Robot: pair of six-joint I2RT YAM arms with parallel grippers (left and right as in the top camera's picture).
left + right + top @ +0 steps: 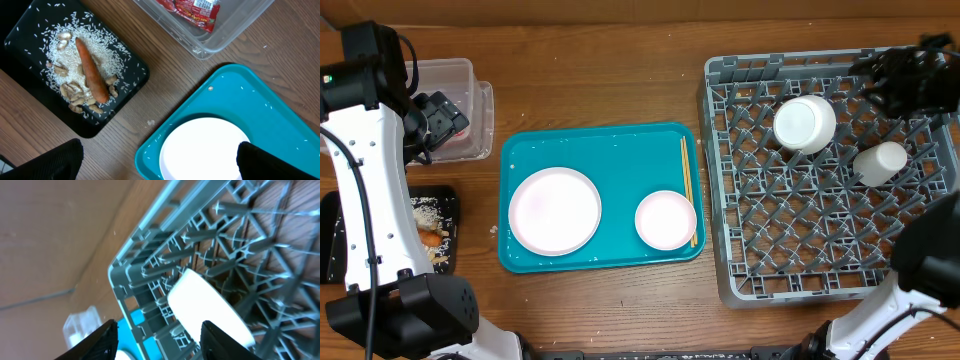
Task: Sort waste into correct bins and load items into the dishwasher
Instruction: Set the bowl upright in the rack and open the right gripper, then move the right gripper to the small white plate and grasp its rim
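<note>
My left gripper (442, 120) hangs open and empty over the clear tub (455, 75); its fingers frame the left wrist view (157, 165). The tub (210, 40) holds the red wrapper (192, 10). The black tray (125, 85) carries rice, beige scraps and the carrot stick (91, 70). The large plate (555, 210), small plate (665, 220) and chopsticks (687, 190) lie on the teal tray (610, 145). The grey rack (830, 250) holds the bowl (805, 123) and cup (880, 162). My right gripper (892, 85) is open above the rack's far edge (160, 342), near the bowl (210, 307). The paper ball is not visible.
The black tray (445, 200) sits at the left edge, partly under my left arm. The teal tray (260, 105) lies between the bins and the rack (200, 245). Bare wood runs along the near side of the table.
</note>
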